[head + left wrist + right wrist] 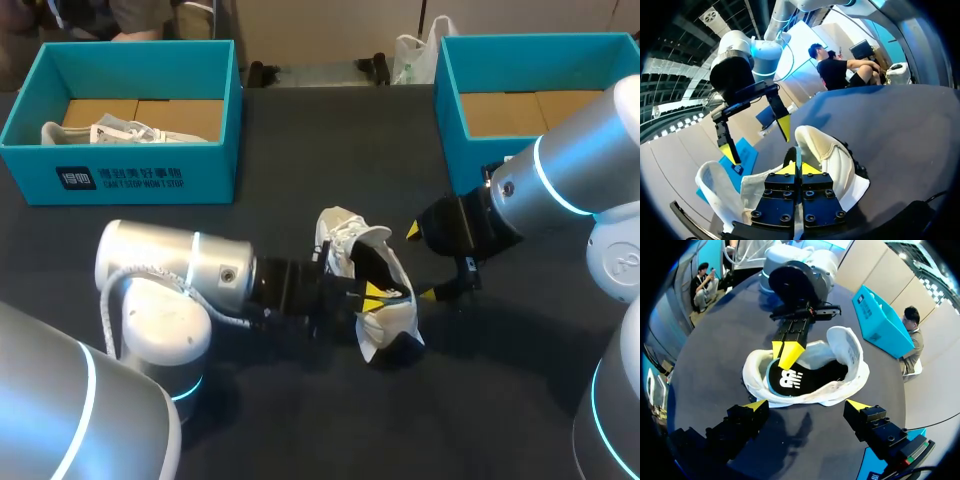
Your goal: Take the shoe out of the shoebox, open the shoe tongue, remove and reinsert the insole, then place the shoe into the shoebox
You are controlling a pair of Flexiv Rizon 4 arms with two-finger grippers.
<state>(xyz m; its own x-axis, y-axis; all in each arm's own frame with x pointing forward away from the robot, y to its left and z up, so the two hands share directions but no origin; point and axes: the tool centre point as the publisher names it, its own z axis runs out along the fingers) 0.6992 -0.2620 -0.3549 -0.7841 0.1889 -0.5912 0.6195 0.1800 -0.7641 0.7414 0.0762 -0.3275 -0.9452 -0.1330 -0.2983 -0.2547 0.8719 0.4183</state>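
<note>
The shoe (pixel 340 245) lay out on the tabletop (pixel 300 150), around the middle and somewhat toward its near edge, well apart from both shoeboxes. One shoebox (pixel 150 170) stood at the far left corner with another shoe (pixel 120 130) inside it. The other shoebox (pixel 450 110) stood at the far right corner, and nothing could be seen in the part of it that showed.

The shoe's mouth gaped wide, and the dark insole (pixel 805 377) lay inside it with its heel end lifted.

The left gripper (pixel 375 293) reached in from the left side, its fingers pressed close together at the rim of the shoe's opening. They appeared to be pinching the heel end of the insole, with its dark, blue-edged tip showing between them in the left wrist view.

The right gripper (pixel 420 262) hung just beside the shoe on its right side. Its fingers were spread wide and touched nothing.

The insole step seemed to be in hand: the tongue looked already pulled back and the insole was not fully seated. Whether it was being removed or put back could not be told.

If removal was under way, the left fingers would need to keep hold of the insole's heel end. The right fingers would have to keep the shoe steady, since its soft wall could fold under the pull.
</note>
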